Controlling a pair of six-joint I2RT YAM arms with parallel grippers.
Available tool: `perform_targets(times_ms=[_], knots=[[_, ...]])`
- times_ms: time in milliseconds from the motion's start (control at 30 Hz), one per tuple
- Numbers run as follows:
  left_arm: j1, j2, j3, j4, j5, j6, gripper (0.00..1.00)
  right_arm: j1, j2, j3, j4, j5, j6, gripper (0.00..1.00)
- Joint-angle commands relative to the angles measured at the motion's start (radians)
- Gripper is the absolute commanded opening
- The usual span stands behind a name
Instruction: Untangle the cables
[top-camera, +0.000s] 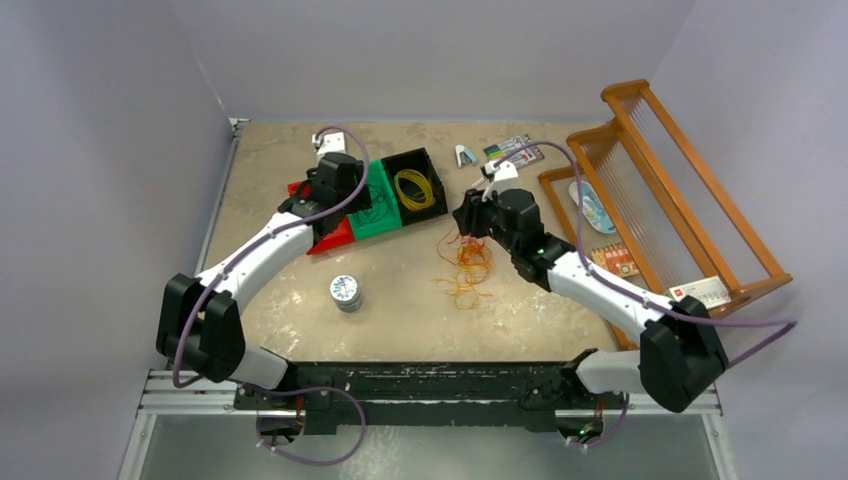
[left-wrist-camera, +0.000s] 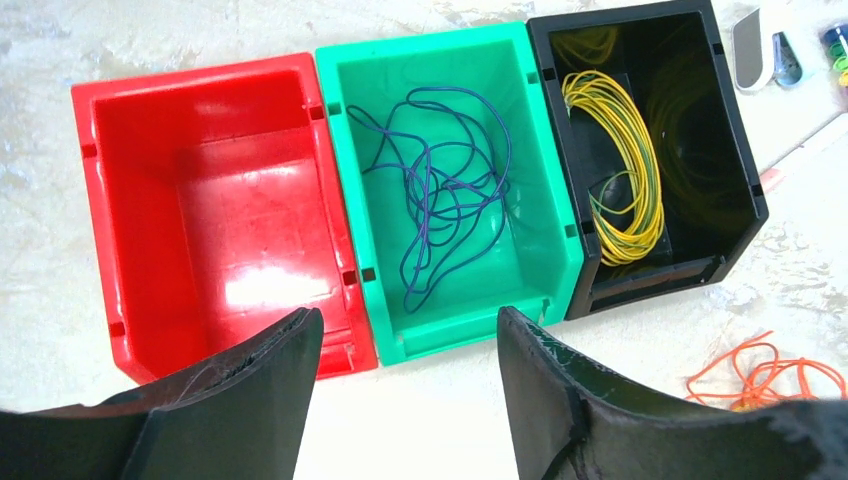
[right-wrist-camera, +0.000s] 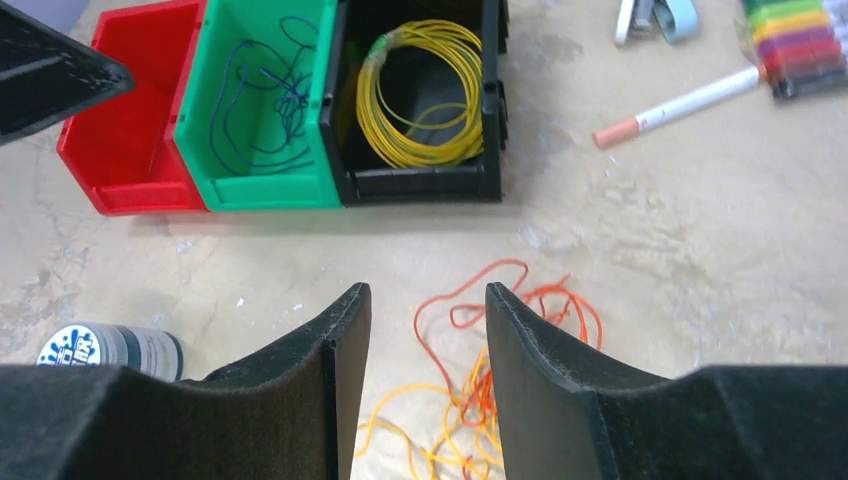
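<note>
Loose orange-and-yellow tangle (top-camera: 466, 265) lies flat on the worktop (top-camera: 270, 170), in front of the bins and just under the right claw (right-wrist-camera: 428, 300). That claw is open and empty, hovering, with strands showing between its fingers. Left claw (left-wrist-camera: 405, 330) is also open and empty, hanging above the front edge of the red bin (left-wrist-camera: 200, 200) and green bin (left-wrist-camera: 420, 40). Blue wire (left-wrist-camera: 440, 190) sits loose in the green bin, yellow coil (left-wrist-camera: 640, 150) in the black bin (left-wrist-camera: 740, 150), and the red bin holds nothing. Handling guess: the wire is very light, thin, limp but a bit springy, likely to slip from the pads and drag its neighbours along where loops cross. Best hold is probably a single outer loop at the tangle's edge, one colour only, pinched near the worktop, with the other claw pinning the rest. View differences: top shows the whole tangle, both arms, a tin (top-camera: 346, 292) near the left arm and a rack (top-camera: 660, 170) at the right, but the blue wire barely reads there. Right wrist separates redder strands from yellower ones. Left wrist gives bin contents clearly but catches only a corner of the tangle at lower right.
</note>
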Motion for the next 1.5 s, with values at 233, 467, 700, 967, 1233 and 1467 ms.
perform_targets(times_ms=[233,467,700,967,1233,1467], knots=[[0.008,-0.203,-0.087,0.015,-0.035,-0.031,0.72,-0.003,-0.22,-0.152,-0.105,0.159,0.217,0.53],[-0.029,-0.237,-0.153,0.12,0.144,-0.03,0.75,-0.003,-0.276,-0.176,-0.146,0.228,0.242,0.65],[-0.249,-0.168,-0.14,0.166,0.104,-0.038,0.76,-0.032,-0.283,-0.176,-0.176,0.252,0.275,0.77],[-0.36,-0.078,-0.172,0.269,0.2,-0.035,0.75,-0.211,-0.282,-0.227,-0.106,0.051,0.299,0.81],[-0.413,0.087,-0.145,0.286,0.306,0.007,0.72,-0.263,-0.254,-0.25,-0.046,-0.045,0.31,0.81],[-0.427,0.186,-0.132,0.295,0.337,0.001,0.64,-0.264,-0.248,-0.252,-0.027,-0.06,0.292,0.79]])
